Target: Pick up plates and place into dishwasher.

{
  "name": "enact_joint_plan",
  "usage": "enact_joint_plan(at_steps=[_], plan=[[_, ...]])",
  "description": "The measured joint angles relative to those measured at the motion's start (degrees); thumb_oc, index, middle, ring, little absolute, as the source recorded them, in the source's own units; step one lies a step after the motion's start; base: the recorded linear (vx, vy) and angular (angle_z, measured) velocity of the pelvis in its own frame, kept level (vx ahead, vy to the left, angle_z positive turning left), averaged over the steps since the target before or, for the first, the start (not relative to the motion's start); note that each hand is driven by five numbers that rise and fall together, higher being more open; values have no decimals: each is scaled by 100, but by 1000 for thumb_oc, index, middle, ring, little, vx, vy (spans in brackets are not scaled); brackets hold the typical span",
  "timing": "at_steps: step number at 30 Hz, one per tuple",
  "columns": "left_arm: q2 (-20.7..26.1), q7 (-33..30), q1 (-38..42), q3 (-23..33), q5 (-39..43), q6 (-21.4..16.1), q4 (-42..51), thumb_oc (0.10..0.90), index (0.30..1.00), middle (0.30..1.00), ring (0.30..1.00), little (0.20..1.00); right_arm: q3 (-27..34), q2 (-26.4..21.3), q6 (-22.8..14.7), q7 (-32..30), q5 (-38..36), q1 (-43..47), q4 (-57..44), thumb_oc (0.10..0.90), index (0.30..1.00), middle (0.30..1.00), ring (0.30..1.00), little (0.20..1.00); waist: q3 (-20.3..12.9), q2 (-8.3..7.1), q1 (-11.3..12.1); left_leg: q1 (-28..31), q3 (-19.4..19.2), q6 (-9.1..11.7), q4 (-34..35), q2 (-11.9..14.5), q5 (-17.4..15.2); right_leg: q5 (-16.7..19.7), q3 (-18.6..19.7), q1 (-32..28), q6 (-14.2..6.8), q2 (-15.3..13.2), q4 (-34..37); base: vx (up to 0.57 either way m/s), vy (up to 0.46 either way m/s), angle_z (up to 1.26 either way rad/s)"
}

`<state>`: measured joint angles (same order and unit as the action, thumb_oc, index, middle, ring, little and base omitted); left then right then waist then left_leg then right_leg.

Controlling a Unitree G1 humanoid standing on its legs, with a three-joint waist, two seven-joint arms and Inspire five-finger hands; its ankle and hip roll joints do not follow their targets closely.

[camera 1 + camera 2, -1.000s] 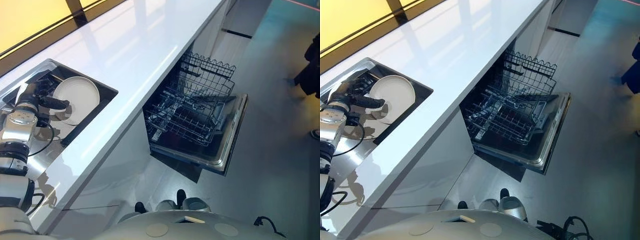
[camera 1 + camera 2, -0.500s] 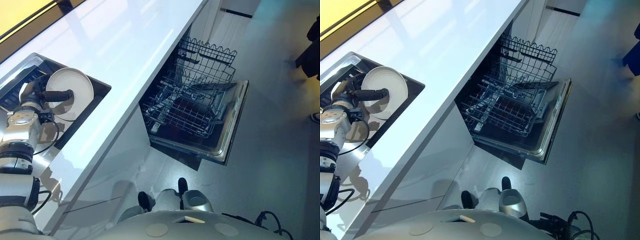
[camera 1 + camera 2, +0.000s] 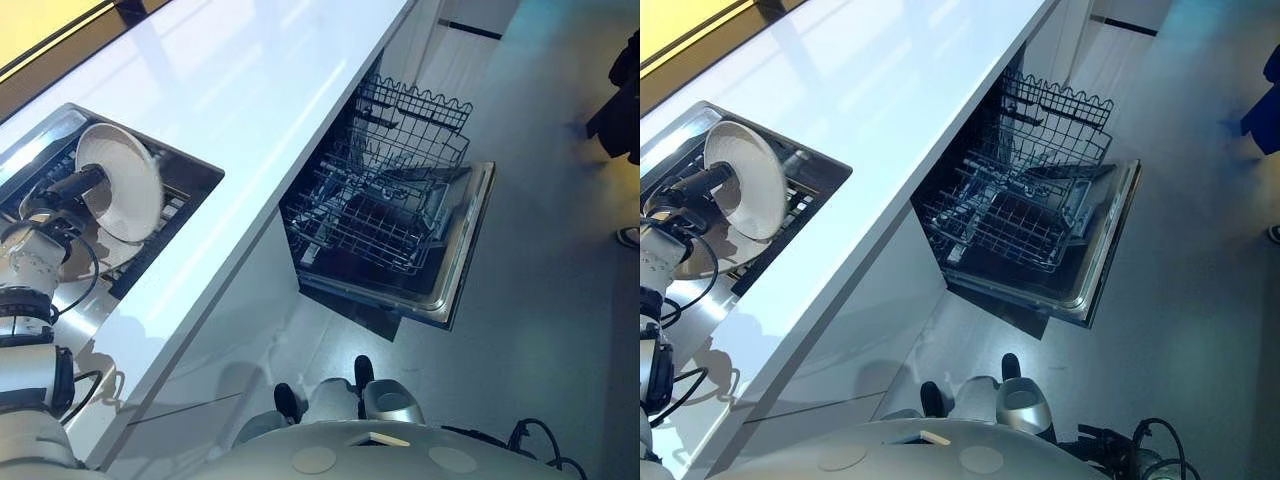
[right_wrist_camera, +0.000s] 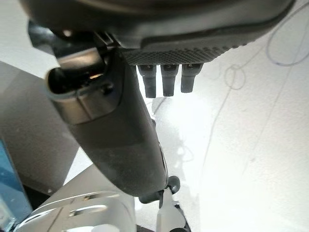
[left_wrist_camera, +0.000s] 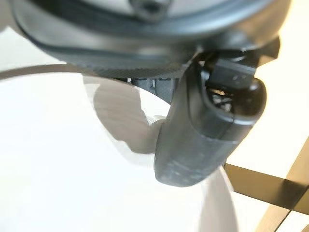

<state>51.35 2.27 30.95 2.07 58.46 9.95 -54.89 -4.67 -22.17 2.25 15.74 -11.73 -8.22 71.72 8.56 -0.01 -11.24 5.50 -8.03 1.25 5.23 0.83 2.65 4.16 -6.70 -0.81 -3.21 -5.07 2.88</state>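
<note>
The left hand (image 3: 50,200), pinching the round white plate (image 3: 122,182) tilted above the dark sink (image 3: 196,180), should in my judgement grip firmly and clear the white counter (image 3: 250,110) before lowering it toward the open dishwasher's wire rack (image 3: 380,228).

The left hand (image 3: 62,192) has raised and tilted the plate (image 3: 122,180) over the sink (image 3: 186,160).

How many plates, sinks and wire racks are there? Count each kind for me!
plates: 2, one held in the left hand and one in the sink
sink: 1
racks: 2, the upper rack and the lower rack
Total: 5
</note>
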Motion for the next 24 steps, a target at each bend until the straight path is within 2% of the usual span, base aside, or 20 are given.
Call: enact_joint_plan(at_steps=[4, 10, 12, 13, 16, 19, 24], plan=[[0, -183, 0, 0, -84, -52, 0, 100, 300, 300, 300, 200, -1, 1, 10, 30, 3, -1, 5, 800, 900, 900, 900, 900, -5, -8, 1, 75, 1, 2, 9, 4, -2, 0, -1, -78, 0, 5, 14, -51, -65, 0], [0, -950, 1, 82, -893, -662, 23, 100, 300, 300, 300, 200, -40, 98, -241, -136, -2, 19, -100, 800, 900, 900, 900, 900, -70, -112, 12, 94, 7, -4, -6, 13, 6, 2, -7, -102, 3, 10, 8, -106, -87, 1], [2, -1277, 2, 124, -1306, -817, 200, 100, 300, 300, 300, 200, -127, 119, -456, -297, 2, 15, -249, 800, 900, 900, 900, 900, -121, -192, 20, 107, 7, -7, 3, 14, 11, 2, -7, -114, 3, 6, 5, -204, -129, 0], [-2, -1412, 0, 142, -1512, -817, 318, 100, 300, 300, 300, 200, -227, 108, -414, -380, -36, 17, -438, 800, 900, 900, 900, 900, -126, -202, 62, 100, -1, -15, -15, 56, 26, 2, -6, -117, 3, 0, -7, -177, -97, 0], [16, -1959, 0, 141, -2590, -1059, 1046, 100, 300, 300, 300, 200, -286, 229, -443, -946, -429, 40, -910, 800, 900, 900, 900, 900, -205, -331, 115, 120, -7, -16, -13, 11, 28, 7, -2, -112, 7, -1, -12, -209, -131, 0], [188, -2111, 4, 65, -3046, -1401, 1518, 100, 300, 300, 300, 200, -140, 372, -384, -1492, -844, 324, -837, 800, 900, 900, 900, 900, -222, -356, 142, 139, -25, -16, -11, 29, 27, 12, -2, -121, -2, -11, -14, -162, -155, -1], [616, -2257, 70, 49, -3139, -1797, 2542, 100, 300, 300, 300, 200, 869, 506, 44, -2415, -1659, 540, -378, 800, 900, 900, 900, 900, -238, -362, 166, 206, -34, -1, -12, 59, 13, 10, -13, -207, -2, 16, 21, -111, -167, 0]])
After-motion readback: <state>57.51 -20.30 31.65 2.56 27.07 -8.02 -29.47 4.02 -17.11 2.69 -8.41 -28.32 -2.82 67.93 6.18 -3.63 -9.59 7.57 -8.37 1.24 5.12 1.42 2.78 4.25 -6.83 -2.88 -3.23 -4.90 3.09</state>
